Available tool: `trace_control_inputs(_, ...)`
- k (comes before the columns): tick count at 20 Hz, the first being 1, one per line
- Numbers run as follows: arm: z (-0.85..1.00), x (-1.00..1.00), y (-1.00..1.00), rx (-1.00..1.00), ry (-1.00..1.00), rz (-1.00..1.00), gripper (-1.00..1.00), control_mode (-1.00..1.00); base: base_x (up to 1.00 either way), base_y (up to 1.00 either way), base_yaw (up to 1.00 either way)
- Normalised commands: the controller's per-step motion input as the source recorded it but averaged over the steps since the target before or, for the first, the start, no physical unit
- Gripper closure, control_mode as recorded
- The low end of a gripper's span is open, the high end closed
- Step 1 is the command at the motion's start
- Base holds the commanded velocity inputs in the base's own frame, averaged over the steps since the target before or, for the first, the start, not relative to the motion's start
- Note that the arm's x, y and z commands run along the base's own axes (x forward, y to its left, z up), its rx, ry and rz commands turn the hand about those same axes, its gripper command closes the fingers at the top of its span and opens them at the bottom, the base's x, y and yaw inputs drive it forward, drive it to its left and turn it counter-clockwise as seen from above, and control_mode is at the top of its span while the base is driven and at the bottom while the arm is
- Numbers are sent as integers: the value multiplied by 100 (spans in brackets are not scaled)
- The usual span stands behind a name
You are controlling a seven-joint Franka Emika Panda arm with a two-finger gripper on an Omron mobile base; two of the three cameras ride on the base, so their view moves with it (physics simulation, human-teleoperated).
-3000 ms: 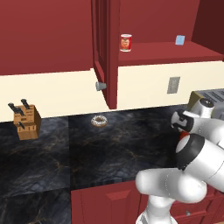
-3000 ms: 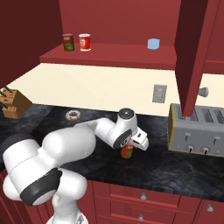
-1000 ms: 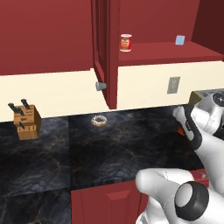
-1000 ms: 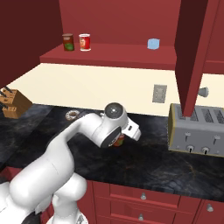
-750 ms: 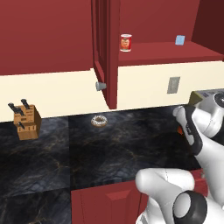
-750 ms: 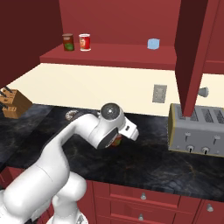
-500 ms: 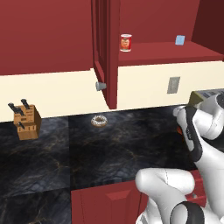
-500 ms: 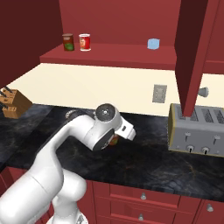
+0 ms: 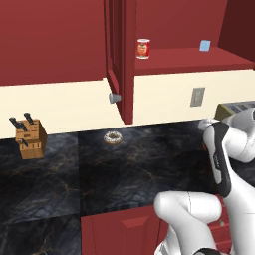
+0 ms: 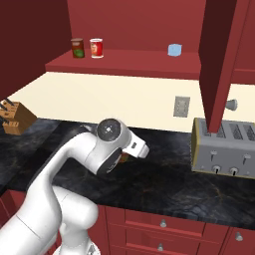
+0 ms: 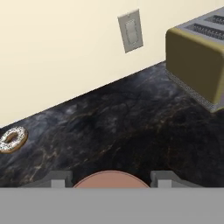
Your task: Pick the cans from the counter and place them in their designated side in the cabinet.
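Jaws (image 11: 111, 181) pinching an upright can (image 11: 111, 179) between them, above the surface (image 11: 131, 118); cabinet shelf (image 10: 139, 62) lies higher, beyond.

Fingers (image 11: 59, 179) clamped, arm bent low.

The robot's arm (image 10: 74, 169) is built of glossy white, rounded segments that swell at each joint like smooth shells. In the right base view one joint ends in a round dark-grey cap with a small pale mark at its centre, ringed by a thin dark seam. In the left base view a long black strip runs lengthwise down the side of a white link, and dark bands separate the neighbouring shells. In the hand view the fingertips (image 11: 60, 179) are small, blocky and mid-grey, with flat tops and squared edges.
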Motion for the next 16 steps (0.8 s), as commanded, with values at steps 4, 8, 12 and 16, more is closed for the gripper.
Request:
trace_control_inputs(4,32,-23,8,0,-3,0,100,-100,0,0,0)
trace_control_inputs(8,26,-27,7,0,0,1,100,-100,0,0,0)
trace_control_inputs(12,24,-28,7,0,0,1,100,-100,0,0,0)
trace_control_inputs(16,21,-28,10,0,0,0,100,-100,0,0,0)
